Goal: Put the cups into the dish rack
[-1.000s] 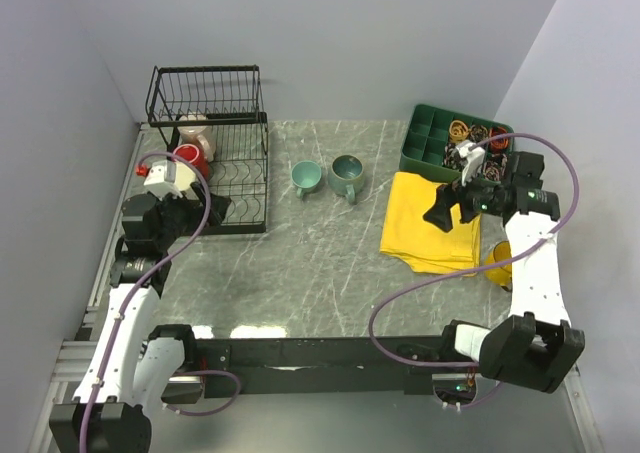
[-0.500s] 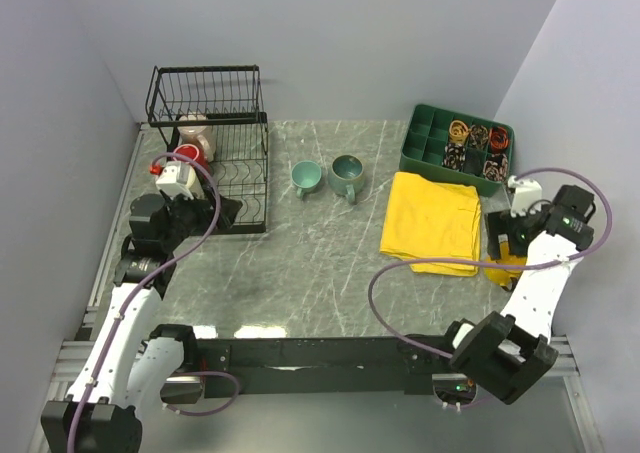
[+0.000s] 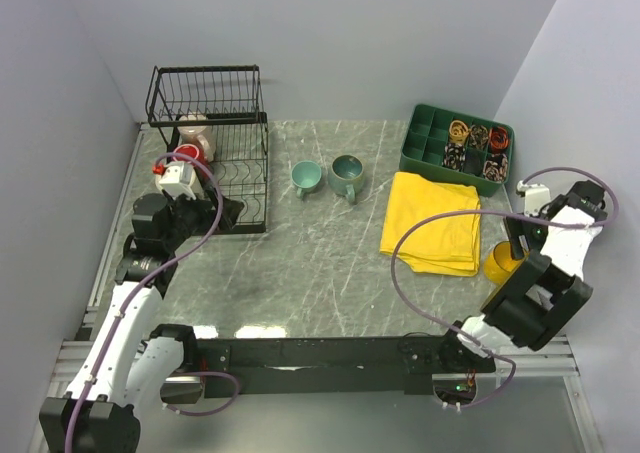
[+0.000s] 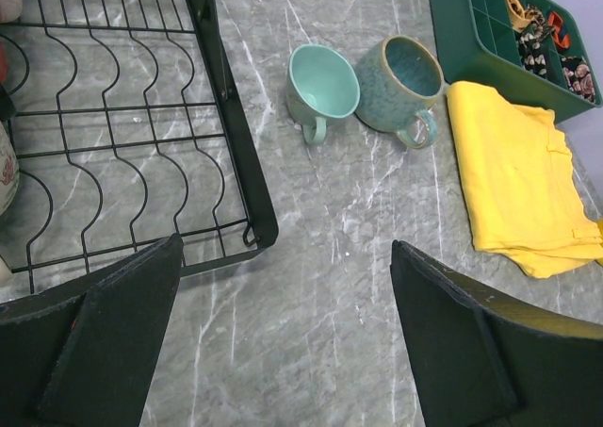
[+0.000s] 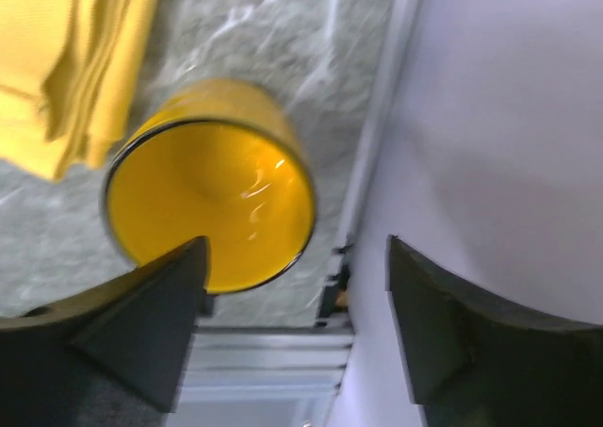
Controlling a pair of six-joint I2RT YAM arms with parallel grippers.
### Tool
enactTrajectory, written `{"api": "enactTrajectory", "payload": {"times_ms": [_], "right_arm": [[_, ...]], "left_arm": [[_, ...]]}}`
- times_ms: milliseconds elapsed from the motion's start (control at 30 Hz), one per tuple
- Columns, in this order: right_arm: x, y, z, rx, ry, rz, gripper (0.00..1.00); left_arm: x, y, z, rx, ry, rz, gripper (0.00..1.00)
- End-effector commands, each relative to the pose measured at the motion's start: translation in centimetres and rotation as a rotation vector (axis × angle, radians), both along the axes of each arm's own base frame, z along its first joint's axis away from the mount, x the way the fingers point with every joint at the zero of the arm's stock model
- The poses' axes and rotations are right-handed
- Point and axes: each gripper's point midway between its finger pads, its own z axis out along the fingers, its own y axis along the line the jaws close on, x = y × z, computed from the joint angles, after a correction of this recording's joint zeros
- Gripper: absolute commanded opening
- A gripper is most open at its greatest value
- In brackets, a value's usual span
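The black wire dish rack (image 3: 240, 188) stands at the back left, with a red cup (image 3: 190, 159) and a beige cup (image 3: 193, 129) in it. Two teal cups (image 3: 306, 177) (image 3: 347, 173) stand on the marble beside the rack; the left wrist view shows the lighter teal cup (image 4: 320, 83) and the speckled teal cup (image 4: 400, 73). A yellow cup (image 3: 497, 261) lies by the right wall. My right gripper (image 5: 297, 304) is open just over it, its left finger (image 5: 141, 323) at the yellow cup's (image 5: 207, 205) rim, nothing between the jaws. My left gripper (image 4: 287, 333) hangs open over the rack's (image 4: 226, 97) front corner.
A folded yellow cloth (image 3: 433, 221) lies right of centre, close beside the yellow cup. A green compartment tray (image 3: 428, 143) with small items stands at the back right. The right wall (image 5: 509, 116) and the table's metal edge rail (image 5: 377, 163) run close beside the right gripper.
My right arm has swung from above the yellow cloth out to the right wall and down over the yellow cup. The left arm has barely moved.
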Motion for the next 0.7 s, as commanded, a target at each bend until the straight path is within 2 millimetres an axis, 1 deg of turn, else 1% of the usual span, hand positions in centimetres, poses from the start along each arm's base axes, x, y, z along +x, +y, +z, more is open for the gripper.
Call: {"api": "enactTrajectory", "payload": {"times_ms": [0, 33, 67, 133, 167, 200, 333, 367, 467, 500, 667], "right_arm": [[2.2, -2.2, 1.0, -0.072, -0.037, 0.084, 0.76], [2.5, -2.0, 0.3, -0.052, -0.031, 0.103, 0.73], [2.6, -2.0, 0.0, -0.050, -0.023, 0.134, 0.67], [2.7, -1.8, -1.1, -0.027, -0.002, 0.167, 0.63], [2.7, -1.7, -1.5, -0.021, 0.009, 0.194, 0.57], [2.8, -1.6, -2.2, -0.002, 0.023, 0.209, 0.55], [3.2, -1.2, -3.3, 0.012, 0.036, 0.292, 0.51], [3.6, -1.1, -3.4, 0.008, 0.031, 0.308, 0.50], [4.1, -0.9, -4.2, 0.017, 0.045, 0.341, 0.48], [4.2, -0.8, -4.8, 0.031, 0.056, 0.341, 0.48], [4.8, -0.8, -5.7, 0.065, 0.073, 0.345, 0.37]], "left_arm": [[0.4, -0.1, 1.3, 0.015, -0.042, -0.007, 0.96], [0.5, -0.1, 1.3, 0.015, -0.042, -0.007, 0.96], [0.4, -0.1, 1.2, 0.016, -0.039, -0.011, 0.96], [0.5, -0.1, 1.1, 0.016, -0.036, -0.009, 0.96], [0.5, -0.1, 1.2, 0.017, -0.040, -0.011, 0.96], [0.5, -0.1, 1.1, 0.017, -0.038, -0.012, 0.96], [0.5, -0.2, 1.2, 0.016, -0.040, -0.015, 0.97], [0.5, -0.2, 1.2, 0.015, -0.040, -0.018, 0.96], [0.5, -0.2, 1.1, 0.015, -0.037, -0.018, 0.96], [0.5, -0.3, 1.1, 0.015, -0.038, -0.020, 0.96], [0.5, -0.2, 1.1, 0.018, -0.040, -0.018, 0.96]]}}
